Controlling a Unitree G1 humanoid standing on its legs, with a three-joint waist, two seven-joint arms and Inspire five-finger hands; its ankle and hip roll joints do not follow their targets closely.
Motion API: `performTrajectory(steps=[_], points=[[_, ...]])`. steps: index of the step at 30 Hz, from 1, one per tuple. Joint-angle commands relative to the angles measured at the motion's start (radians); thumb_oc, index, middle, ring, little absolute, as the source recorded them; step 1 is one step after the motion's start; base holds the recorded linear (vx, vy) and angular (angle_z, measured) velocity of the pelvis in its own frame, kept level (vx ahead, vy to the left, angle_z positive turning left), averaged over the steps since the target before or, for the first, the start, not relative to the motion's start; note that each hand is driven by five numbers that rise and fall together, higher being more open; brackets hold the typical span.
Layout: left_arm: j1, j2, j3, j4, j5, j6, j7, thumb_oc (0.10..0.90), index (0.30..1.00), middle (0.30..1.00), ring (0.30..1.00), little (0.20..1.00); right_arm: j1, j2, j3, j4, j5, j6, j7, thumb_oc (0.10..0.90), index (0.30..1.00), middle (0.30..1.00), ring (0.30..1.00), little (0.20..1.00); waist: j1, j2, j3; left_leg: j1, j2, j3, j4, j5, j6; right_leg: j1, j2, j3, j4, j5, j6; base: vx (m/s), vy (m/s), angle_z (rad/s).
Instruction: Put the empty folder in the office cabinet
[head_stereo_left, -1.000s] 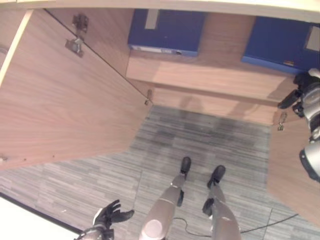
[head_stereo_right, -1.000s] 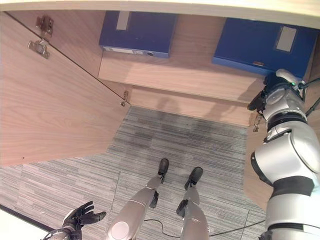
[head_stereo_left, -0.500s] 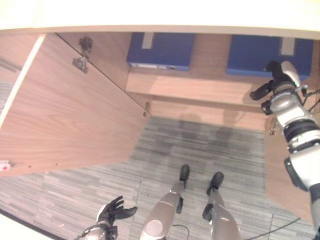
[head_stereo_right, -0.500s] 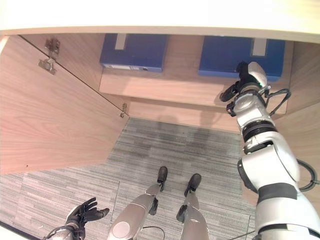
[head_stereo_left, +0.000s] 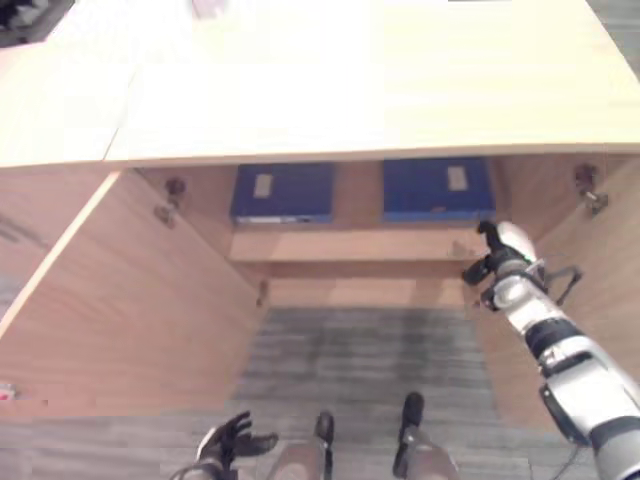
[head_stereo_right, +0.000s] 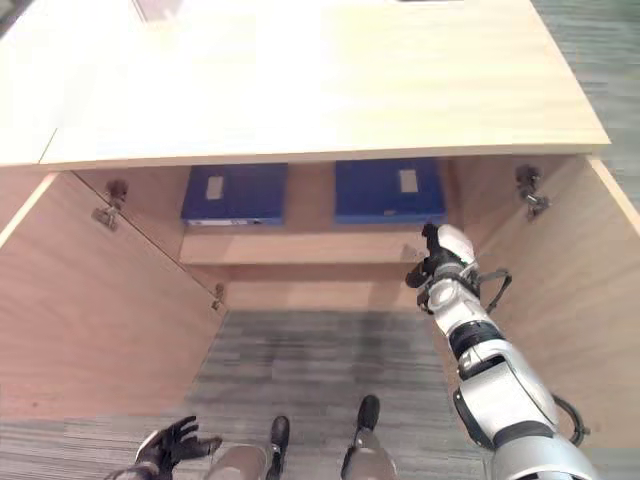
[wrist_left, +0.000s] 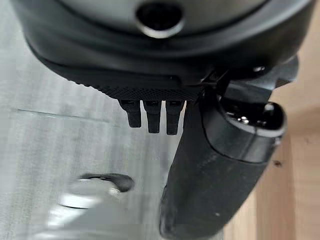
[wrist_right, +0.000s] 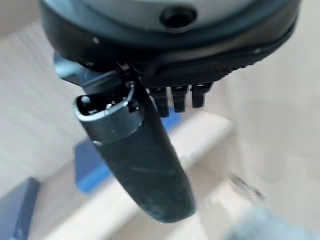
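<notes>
The open office cabinet (head_stereo_left: 330, 110) stands with both doors swung wide, its pale top above one shelf (head_stereo_left: 350, 243). Two blue folders lie flat on that shelf, well apart: the left folder (head_stereo_left: 283, 191) toward the left wall, the right folder (head_stereo_left: 437, 187) toward the right wall. The right hand (head_stereo_left: 492, 256) hovers at the shelf's front edge below the right folder, fingers relaxed, holding nothing. The left hand (head_stereo_left: 233, 440) hangs low over the carpet floor (head_stereo_left: 360, 350), fingers spread.
</notes>
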Motion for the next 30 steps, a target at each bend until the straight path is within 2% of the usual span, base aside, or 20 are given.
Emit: performTrajectory(steps=[1,4,11,13,14,15,16,17,18,19,21,23,24,26,28,29,30], points=[[0.076,0.019,-0.014,-0.031,0.034,-0.021,0.028,0.8,0.9,0.9,0.9,0.9,-0.071,-0.033,0.023,-0.023,-0.012,-0.042,0.022,0.8,0.9,0.9,0.9,0.9,0.036,0.078,-0.078,0.121,-0.004,-0.023,-0.167,-0.028,0.016,-0.036,0.058,0.005,0.053,-0.1,0.067,-0.26,0.336,-0.39],[0.061,-0.022,-0.008,0.019,0.083,0.0,0.029,0.8,0.9,0.9,0.9,0.9,0.053,0.013,-0.005,-0.116,-0.016,-0.042,0.051,0.8,0.9,0.9,0.9,0.9,0.012,0.066,-0.097,0.16,-0.026,0.005,-0.22,-0.013,0.047,-0.043,0.052,0.029,0.035,-0.072,0.089,-0.16,0.208,-0.45],[0.082,-0.058,-0.011,-0.018,0.112,0.024,0.017,0.8,0.9,0.9,0.9,0.9,0.206,0.02,-0.092,-0.311,-0.028,-0.038,0.035,0.8,0.9,0.9,0.9,0.9,-0.02,0.058,-0.102,0.212,-0.043,0.08,-0.277,0.002,0.071,-0.055,0.05,0.043,0.039,-0.061,0.11,-0.12,0.147,-0.56],[0.098,-0.054,-0.027,-0.098,0.108,0.038,0.009,0.8,0.9,0.9,0.9,0.9,0.274,0.043,-0.144,-0.37,0.07,-0.053,0.029,0.8,0.9,0.9,0.9,0.9,-0.027,0.071,-0.074,0.219,-0.03,0.109,-0.277,0.013,0.079,-0.063,0.041,-0.009,0.121,-0.098,0.106,-0.16,0.061,-0.19],[0.098,-0.053,-0.027,-0.099,0.108,0.039,0.009,0.8,0.9,0.9,0.9,0.9,0.274,0.043,-0.144,-0.37,0.07,-0.052,0.029,0.8,0.9,0.9,0.9,0.9,-0.027,0.069,-0.075,0.216,-0.032,0.109,-0.277,0.015,0.079,-0.067,0.039,-0.007,0.121,-0.097,0.106,-0.18,0.05,-0.21],[0.107,-0.044,-0.038,-0.161,0.107,0.053,0.008,0.8,0.9,0.9,0.9,0.9,0.325,0.079,-0.177,-0.347,0.175,-0.067,0.028,0.8,0.9,0.9,0.9,0.9,-0.027,0.081,-0.07,0.209,-0.018,0.127,-0.277,0.024,0.082,-0.045,0.025,-0.049,0.213,-0.15,0.086,-0.11,0.029,-0.28],[0.108,-0.044,-0.039,-0.162,0.107,0.054,0.008,0.8,0.9,0.9,0.9,0.9,0.326,0.079,-0.177,-0.347,0.175,-0.067,0.028,0.8,0.9,0.9,0.9,0.9,-0.027,0.08,-0.07,0.209,-0.018,0.127,-0.277,0.024,0.082,-0.046,0.024,-0.048,0.217,-0.152,0.086,-0.18,0.055,-0.51],[0.119,-0.028,-0.041,-0.219,0.118,0.062,0.004,0.8,0.9,0.9,0.9,0.9,0.382,0.107,-0.216,-0.309,0.263,-0.076,0.035,0.8,0.9,0.9,0.9,0.9,-0.026,0.088,-0.079,0.198,-0.008,0.148,-0.277,0.027,0.088,-0.034,0.007,-0.047,0.329,-0.194,0.069,-0.09,0.027,-0.52],[0.127,-0.017,-0.037,-0.245,0.123,0.069,0.0,0.8,0.9,0.9,0.9,0.9,0.411,0.123,-0.24,-0.294,0.308,-0.077,0.033,0.8,0.9,0.9,0.9,0.9,-0.026,0.091,-0.084,0.193,-0.003,0.152,-0.277,0.029,0.089,-0.023,0.0,-0.041,0.366,-0.209,0.067,-0.1,0.008,-0.51],[0.138,-0.028,-0.017,-0.206,0.146,0.082,0.004,0.8,0.9,0.9,0.9,0.9,0.445,0.141,-0.26,-0.281,0.345,-0.073,0.021,0.8,0.9,0.9,0.9,0.9,-0.021,0.087,-0.09,0.187,0.0,0.157,-0.277,0.031,0.088,-0.015,-0.005,-0.03,0.395,-0.22,0.068,-0.04,-0.052,-0.27],[0.146,-0.036,-0.013,-0.134,0.204,0.064,0.009,0.8,0.9,0.9,0.9,0.9,0.52,0.164,-0.288,-0.261,0.4,-0.086,0.014,0.8,0.9,0.9,0.9,0.9,-0.009,0.07,-0.107,0.179,-0.001,0.162,-0.277,0.03,0.082,0.034,-0.006,-0.023,0.346,-0.231,0.075,0.02,-0.104,-0.25],[0.127,-0.043,0.008,-0.043,0.257,0.063,0.018,0.8,0.9,0.9,0.9,0.9,0.56,0.185,-0.338,-0.212,0.465,-0.094,0.008,0.8,0.9,0.9,0.9,0.9,-0.003,0.043,-0.136,0.167,-0.008,0.172,-0.277,0.029,0.073,0.091,0.028,0.001,0.224,-0.235,0.081,0.06,-0.126,-0.26],[0.127,-0.043,0.008,-0.042,0.257,0.063,0.018,0.8,0.9,0.9,0.9,0.9,0.56,0.185,-0.338,-0.212,0.465,-0.094,0.008,0.8,0.9,0.9,0.9,0.9,-0.002,0.043,-0.137,0.167,-0.008,0.173,-0.277,0.029,0.072,0.091,0.028,0.001,0.223,-0.234,0.081,0.04,-0.166,-0.36],[0.083,-0.062,0.039,0.119,0.278,0.053,0.054,0.8,0.9,0.9,0.9,0.9,0.597,0.187,-0.401,-0.175,0.58,-0.124,0.003,0.8,0.9,0.9,0.9,0.9,-0.017,0.033,-0.149,0.167,0.011,0.209,-0.277,0.031,0.062,0.092,0.068,0.052,0.128,-0.208,0.087,0.04,-0.17,-0.49],[0.042,-0.077,0.049,0.188,0.297,0.048,0.064,0.8,0.9,0.9,0.9,0.9,0.617,0.174,-0.441,-0.168,0.616,-0.143,-0.001,0.8,0.9,0.9,0.9,0.9,-0.039,0.023,-0.161,0.175,0.021,0.238,-0.275,0.023,0.055,0.112,0.084,0.076,0.072,-0.197,0.087,0.06,-0.105,-0.79],[0.042,-0.077,0.049,0.189,0.297,0.047,0.064,0.8,0.9,0.9,0.9,0.9,0.616,0.174,-0.441,-0.168,0.616,-0.143,-0.001,0.8,0.9,0.9,0.9,0.9,-0.037,0.023,-0.163,0.172,0.021,0.24,-0.276,0.025,0.055,0.11,0.085,0.078,0.07,-0.194,0.086,0.06,-0.139,-0.9],[0.016,-0.081,0.054,0.231,0.312,0.044,0.08,0.8,0.9,0.9,0.9,0.9,0.632,0.144,-0.491,-0.165,0.641,-0.155,-0.011,0.8,0.9,0.9,0.9,0.9,-0.054,0.016,-0.17,0.179,0.034,0.253,-0.275,0.021,0.046,0.127,0.101,0.099,0.035,-0.193,0.083,0.02,-0.107,-0.5]])
